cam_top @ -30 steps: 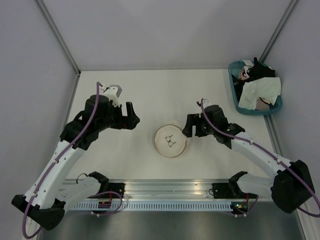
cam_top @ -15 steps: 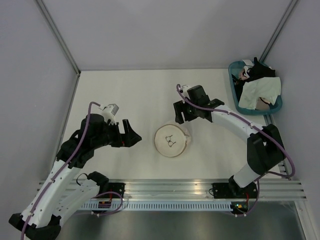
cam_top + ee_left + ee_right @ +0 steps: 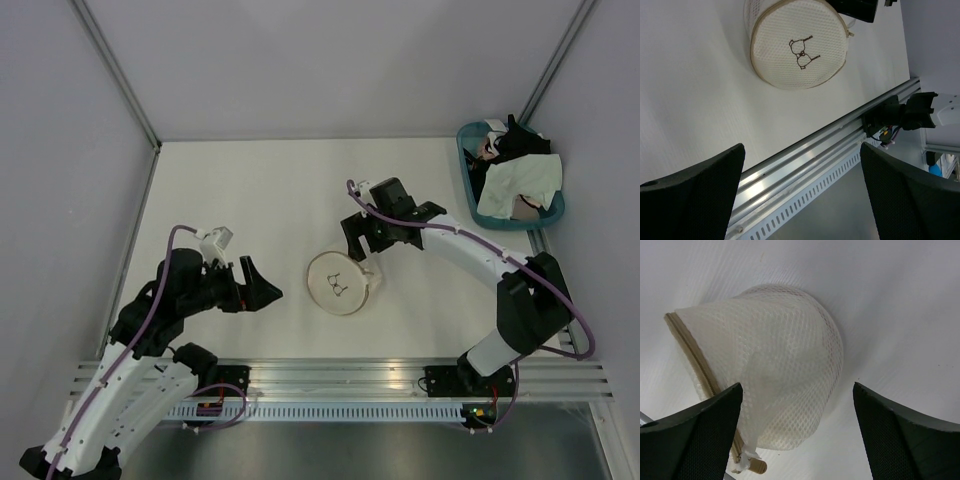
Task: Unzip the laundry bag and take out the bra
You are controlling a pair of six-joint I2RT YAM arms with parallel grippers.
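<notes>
The laundry bag (image 3: 342, 283) is a round cream mesh case with a tan rim and a dark bra drawing on its lid, lying closed on the white table. My right gripper (image 3: 360, 243) is open just behind its far edge. In the right wrist view the mesh dome (image 3: 775, 385) bulges between my open fingers, and the zipper pull (image 3: 747, 465) hangs by the tan rim. My left gripper (image 3: 264, 293) is open and empty, a short way left of the bag. The left wrist view shows the bag's lid (image 3: 799, 47) ahead. The bra is hidden.
A teal basket (image 3: 468, 175) stands at the far right with a white-and-pale-green cloth (image 3: 520, 185) and a black garment (image 3: 520, 140) in it. A metal rail (image 3: 340, 375) runs along the near table edge, also in the left wrist view (image 3: 805, 160).
My right arm swung from the bag's right side to its far edge and came closer to it. My left gripper moved nearer the front and toward the bag. The bag shifted slightly left.
</notes>
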